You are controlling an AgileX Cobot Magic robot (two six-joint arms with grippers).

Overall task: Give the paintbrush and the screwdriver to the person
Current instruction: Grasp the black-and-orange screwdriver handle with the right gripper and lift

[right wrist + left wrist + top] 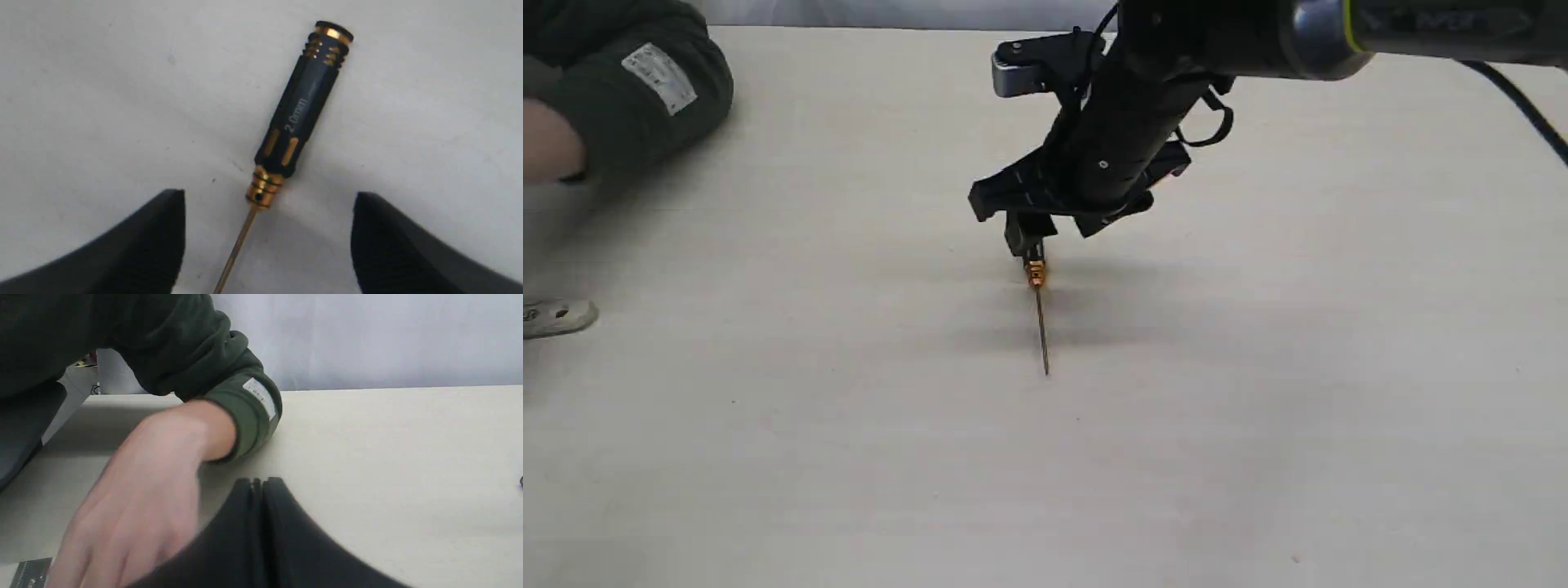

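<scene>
One screwdriver [302, 102]: black handle, gold collar, thin shaft, flat on table [1258, 408] between my right gripper [267, 195] jaws, wide open. Left gripper [258, 482] closed, empty, near one hand [143, 490].

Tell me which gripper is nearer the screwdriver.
Right. The right gripper hangs open over the screwdriver, fingers straddling its shaft; the left gripper is shut beside the person's hand, away from it.

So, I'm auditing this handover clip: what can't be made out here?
Screwdriver: tip cut off by the right wrist view's edge; handle hidden behind the right gripper in the exterior view.
Person's hand: motion-blurred in the left wrist view; fingers indistinct.
Grey object: cut by the exterior view's left edge; unidentifiable.
Paintbrush: not recognisable in any view.
</scene>
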